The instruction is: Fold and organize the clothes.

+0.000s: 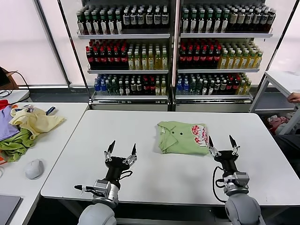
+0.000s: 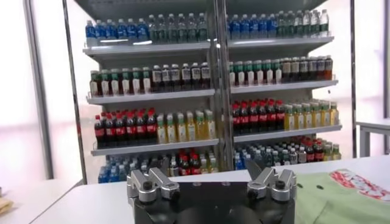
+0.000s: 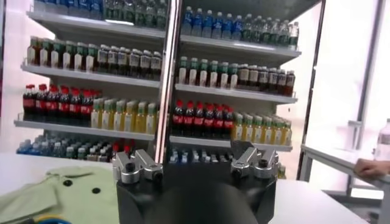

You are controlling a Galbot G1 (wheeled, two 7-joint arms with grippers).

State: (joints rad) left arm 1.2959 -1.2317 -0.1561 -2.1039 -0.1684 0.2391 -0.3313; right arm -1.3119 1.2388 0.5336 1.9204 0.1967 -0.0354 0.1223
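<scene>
Shirt (image 1: 183,137): folded, soft, light (likely limp); best pinched at hem edge.
Right gripper (image 1: 222,143): spread, empty, beside shirt.
Left gripper (image 1: 121,152): spread, idle.

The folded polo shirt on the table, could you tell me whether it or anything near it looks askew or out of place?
Nothing stands out. The light green polo shirt lies folded in a compact bundle on the white table, collar and red-and-white print facing up. The left gripper and right gripper are both open and empty, clear of the cloth.
</scene>
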